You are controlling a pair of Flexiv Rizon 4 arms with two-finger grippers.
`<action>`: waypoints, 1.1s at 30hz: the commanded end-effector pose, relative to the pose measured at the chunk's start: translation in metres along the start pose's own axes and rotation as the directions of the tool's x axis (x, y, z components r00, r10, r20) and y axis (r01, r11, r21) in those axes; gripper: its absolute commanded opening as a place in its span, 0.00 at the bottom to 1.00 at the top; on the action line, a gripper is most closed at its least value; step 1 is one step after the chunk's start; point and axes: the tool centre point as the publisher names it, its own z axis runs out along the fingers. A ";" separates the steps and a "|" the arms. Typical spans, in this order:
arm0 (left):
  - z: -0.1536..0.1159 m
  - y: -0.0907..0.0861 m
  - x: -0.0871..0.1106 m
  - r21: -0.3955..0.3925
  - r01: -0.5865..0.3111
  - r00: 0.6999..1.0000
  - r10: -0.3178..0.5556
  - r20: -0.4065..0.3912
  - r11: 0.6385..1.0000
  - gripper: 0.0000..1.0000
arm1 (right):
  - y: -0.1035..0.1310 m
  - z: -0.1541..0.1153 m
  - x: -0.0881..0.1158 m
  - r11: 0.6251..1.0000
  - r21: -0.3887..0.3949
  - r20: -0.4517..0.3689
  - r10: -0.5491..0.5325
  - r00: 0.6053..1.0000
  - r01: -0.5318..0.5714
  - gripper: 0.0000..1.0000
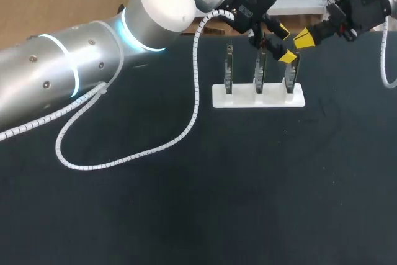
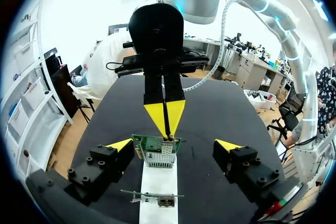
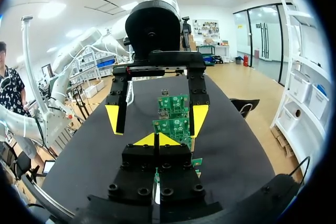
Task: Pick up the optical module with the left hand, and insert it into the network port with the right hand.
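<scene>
Finding your left gripper (image 2: 174, 146) with fingers apart astride the upright network card (image 2: 156, 144) on the white stand (image 2: 159, 184), and your right gripper (image 2: 165, 116) pinched together just above it, expect the optical module (not distinguishable here) to be light, rigid, slick metal, best gripped by its flat sides.

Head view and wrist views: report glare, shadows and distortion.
Head view: the left arm shows glossy highlights and a glowing ring; the black table hides shadows, so the white stand pops. Left wrist view: fisheye bows the table's edges; bright backlight. Right wrist view: even light on the boards, no glare.
</scene>
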 end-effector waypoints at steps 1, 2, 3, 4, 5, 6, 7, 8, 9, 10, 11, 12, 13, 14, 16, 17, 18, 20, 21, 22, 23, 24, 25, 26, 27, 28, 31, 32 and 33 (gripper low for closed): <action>0.000 0.001 -0.001 0.002 0.000 1.000 0.000 -0.003 1.000 1.00 | 0.001 0.004 0.009 1.000 0.010 0.013 0.004 1.000 -0.004 0.00; 0.000 0.001 -0.001 0.002 0.000 1.000 0.000 -0.003 1.000 1.00 | 0.000 0.003 0.008 1.000 0.014 0.019 0.003 1.000 -0.004 0.00; 0.000 0.001 -0.001 0.002 0.000 1.000 0.000 -0.003 1.000 1.00 | 0.000 0.002 0.006 1.000 0.023 0.035 0.002 0.999 -0.003 0.00; 0.000 0.001 -0.001 0.002 0.000 1.000 0.000 -0.003 1.000 1.00 | 0.000 0.000 0.003 1.000 0.028 0.047 0.001 0.999 -0.003 0.00; 0.000 0.001 -0.001 0.002 0.000 1.000 0.000 -0.003 1.000 1.00 | 0.000 -0.001 0.001 1.000 0.029 0.053 -0.004 0.999 0.003 0.00; 0.000 0.001 -0.001 0.002 0.000 1.000 0.000 -0.003 1.000 1.00 | 0.001 -0.002 -0.002 0.999 0.032 0.060 -0.014 0.998 0.012 0.00; 0.000 0.001 -0.001 0.002 0.000 1.000 0.000 -0.003 1.000 1.00 | 0.001 -0.003 -0.004 0.999 0.036 0.062 -0.014 0.998 0.012 0.00; 0.000 0.001 -0.001 0.002 0.000 1.000 0.000 -0.003 1.000 1.00 | 0.001 -0.005 -0.005 0.999 0.046 0.056 -0.024 0.998 0.021 0.00; 0.000 0.001 -0.001 0.002 0.000 1.000 0.000 -0.003 1.000 1.00 | 0.002 -0.007 -0.007 0.999 0.049 0.060 -0.026 0.998 0.023 0.00; 0.000 0.001 -0.001 0.002 0.000 1.000 0.000 -0.003 1.000 1.00 | 0.002 -0.009 -0.009 0.998 0.053 0.063 -0.027 0.998 0.023 0.00; 0.000 0.001 -0.001 0.002 0.000 1.000 0.000 -0.003 1.000 1.00 | 0.002 -0.011 -0.010 0.998 0.057 0.066 -0.026 0.997 0.023 0.00; 0.000 0.001 -0.001 0.002 0.000 1.000 0.000 -0.003 1.000 1.00 | 0.002 -0.013 -0.010 0.997 0.066 0.060 -0.033 0.998 0.029 0.00; 0.000 0.001 -0.001 0.002 0.000 1.000 0.000 -0.003 1.000 1.00 | 0.002 -0.016 -0.011 0.997 0.071 0.060 -0.034 0.998 0.030 0.00; 0.000 0.001 -0.001 0.002 0.000 1.000 0.000 -0.003 1.000 1.00 | 0.003 -0.018 -0.011 0.997 0.076 0.065 -0.032 0.997 0.027 0.00; 0.000 0.001 -0.001 0.002 0.000 1.000 0.000 -0.003 1.000 1.00 | 0.003 -0.022 -0.010 0.996 0.088 0.068 -0.028 0.997 0.022 0.00; 0.000 0.001 -0.001 0.002 0.000 1.000 0.000 -0.003 1.000 1.00 | 0.003 -0.024 -0.010 0.995 0.094 0.065 -0.027 0.998 0.021 0.00; 0.000 0.001 -0.001 0.002 0.000 1.000 0.000 -0.003 1.000 1.00 | 0.003 -0.025 -0.010 0.995 0.100 0.064 -0.026 0.998 0.019 0.00; 0.000 0.001 -0.001 0.002 0.000 1.000 0.000 -0.003 1.000 1.00 | 0.004 -0.029 -0.009 0.994 0.110 0.065 -0.023 0.998 0.016 0.00; 0.000 0.001 -0.001 0.002 0.000 1.000 0.000 -0.003 1.000 1.00 | 0.005 -0.030 -0.009 0.993 0.115 0.064 -0.023 0.998 0.015 0.00; -0.001 0.002 -0.003 0.000 0.002 1.000 -0.002 0.017 1.000 1.00 | 0.005 -0.032 -0.009 0.993 0.120 0.064 -0.022 0.998 0.014 0.00; -0.003 0.003 -0.006 -0.011 -0.008 1.000 0.008 0.022 1.000 1.00 | 0.005 -0.033 -0.009 0.992 0.126 0.066 -0.020 0.998 0.012 0.00; -0.005 0.005 -0.010 -0.017 -0.026 0.999 0.027 0.018 1.000 1.00 | 0.005 -0.035 -0.009 0.991 0.131 0.072 -0.020 0.997 0.010 0.00; -0.008 0.006 -0.014 -0.024 -0.036 0.999 0.037 0.029 0.999 1.00 | 0.005 -0.037 -0.010 0.990 0.139 0.083 -0.019 0.996 0.007 0.00; -0.010 0.008 -0.019 -0.034 -0.048 0.998 0.049 0.033 0.998 1.00 | 0.005 -0.040 -0.013 0.989 0.147 0.093 -0.016 0.996 0.002 0.00; -0.013 0.010 -0.023 -0.044 -0.065 0.997 0.066 0.036 0.997 1.00 | 0.004 -0.043 -0.014 0.988 0.156 0.096 -0.023 0.995 0.008 0.00; -0.018 0.013 -0.027 -0.065 -0.079 0.996 0.081 0.029 0.995 1.00 | 0.004 -0.045 -0.016 0.986 0.164 0.097 -0.030 0.995 0.013 0.00; -0.033 0.021 -0.041 -0.109 -0.117 0.991 0.124 0.056 0.987 1.00 | 0.004 -0.054 -0.021 0.984 0.180 0.120 -0.031 0.992 0.008 0.00; -0.038 0.024 -0.047 -0.121 -0.137 0.988 0.145 0.055 0.983 1.00 | 0.004 -0.057 -0.023 0.983 0.185 0.129 -0.034 0.991 0.010 0.00; -0.042 0.025 -0.051 -0.132 -0.149 0.986 0.158 0.061 0.980 1.00 | 0.004 -0.060 -0.026 0.982 0.189 0.135 -0.038 0.990 0.012 0.00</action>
